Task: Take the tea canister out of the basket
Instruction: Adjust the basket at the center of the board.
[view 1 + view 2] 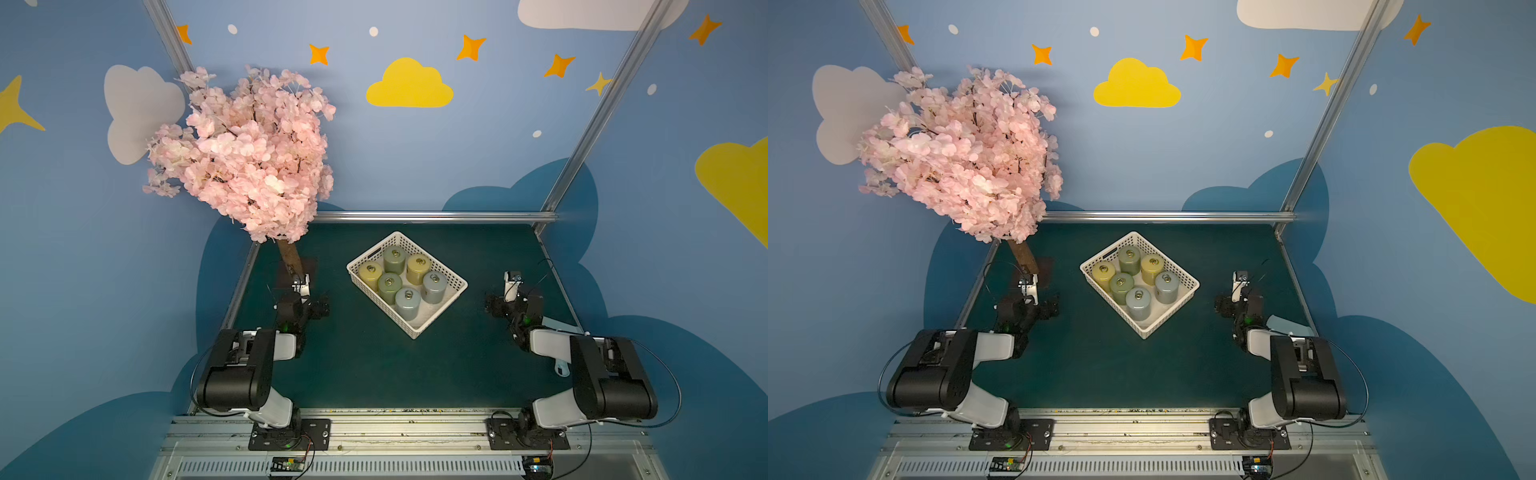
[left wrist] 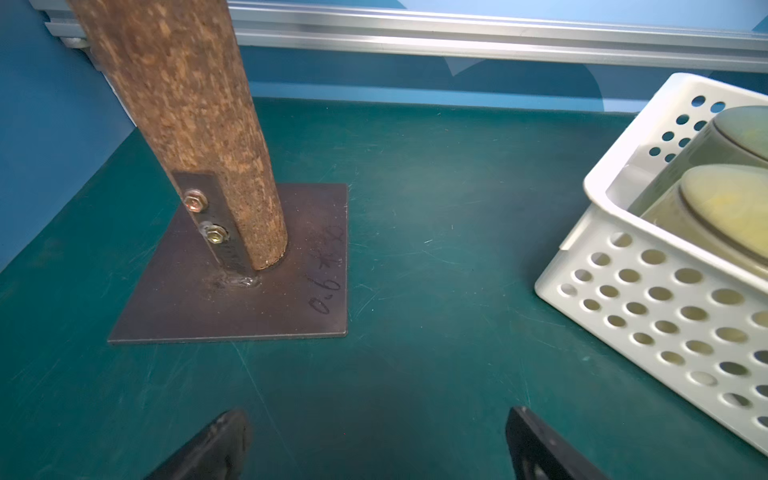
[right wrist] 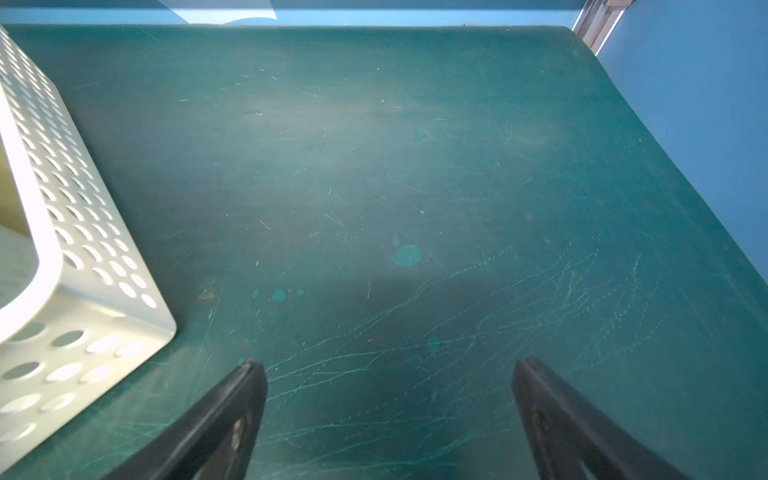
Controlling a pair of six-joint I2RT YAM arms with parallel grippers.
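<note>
The basket [image 1: 441, 312] sits on the mat [image 1: 374, 374], in the far half and about midway between the left and right edges. It is turned so that one corner points at the far edge. All six canisters [image 1: 389, 287] stand upright inside it, packed close in two rows of three (two yellowish, two green, two grey, each with a small ring on its lid). Both top views show none of them lifted or tilted.

The left gripper [image 2: 376, 411] is near the mat's left edge, released, its jaws spread wide with only mat between them. The tree [image 1: 245, 153] stands at the far left corner, and its plate [image 2: 249, 291] lies flat on the mat just ahead of this gripper. The basket's perforated wall is off to the side, well apart from it.

The right gripper [image 3: 388, 361] is near the right edge, likewise released, jaws wide and gripping nothing. One basket corner lies near it without touching.
</note>
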